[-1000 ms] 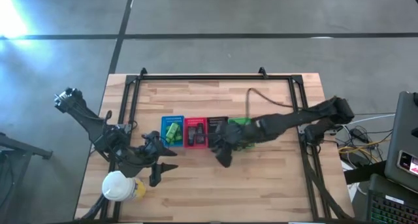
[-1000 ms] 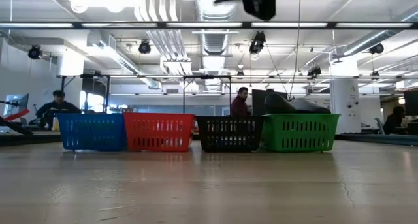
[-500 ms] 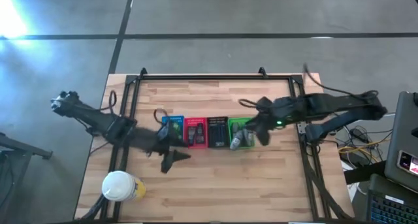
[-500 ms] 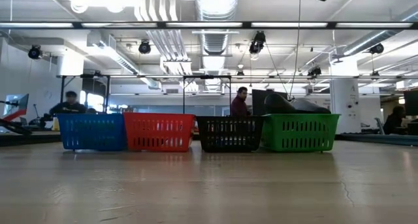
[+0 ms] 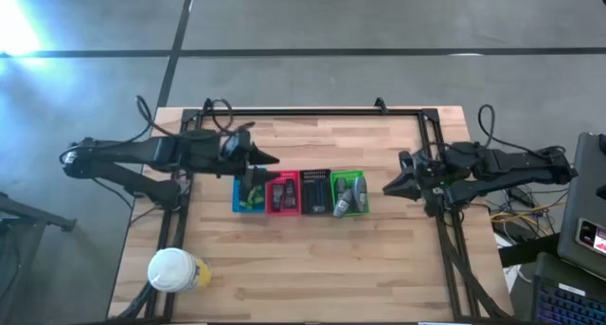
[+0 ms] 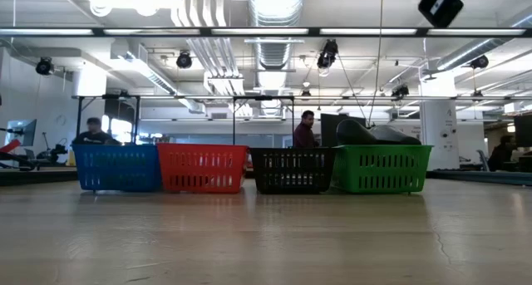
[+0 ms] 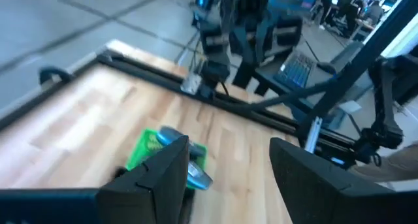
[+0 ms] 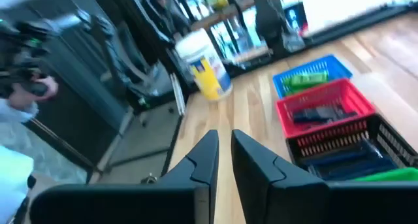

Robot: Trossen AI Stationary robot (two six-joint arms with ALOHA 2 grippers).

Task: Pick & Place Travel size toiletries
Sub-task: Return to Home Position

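Four small baskets stand in a row mid-table: blue (image 5: 249,192), red (image 5: 282,192), black (image 5: 315,193), green (image 5: 348,194). Bright green bottles (image 8: 307,79) lie in the blue one, dark packets (image 8: 321,113) in the red one, and grey tubes (image 5: 350,198) in the green one. The black one holds something dark blue, but what it is I cannot make out. My left gripper (image 5: 268,159) hangs open in the air above the blue basket's far side, with nothing between its fingers (image 7: 171,168). My right gripper (image 5: 388,189) is shut and empty, raised to the right of the green basket and pointing at the row.
A round yellow cup with a white lid (image 5: 175,270) stands near the table's near left corner. A black metal frame (image 5: 312,113) runs along the far edge and both sides. Bare wood lies in front of the baskets (image 6: 266,235). People sit in the room beyond.
My left gripper has swung up from beside the yellow cup toward the far edge and now hangs over the blue basket's far side. My right gripper has drawn back from above the black and green baskets toward the table's right edge. The baskets have stayed put.
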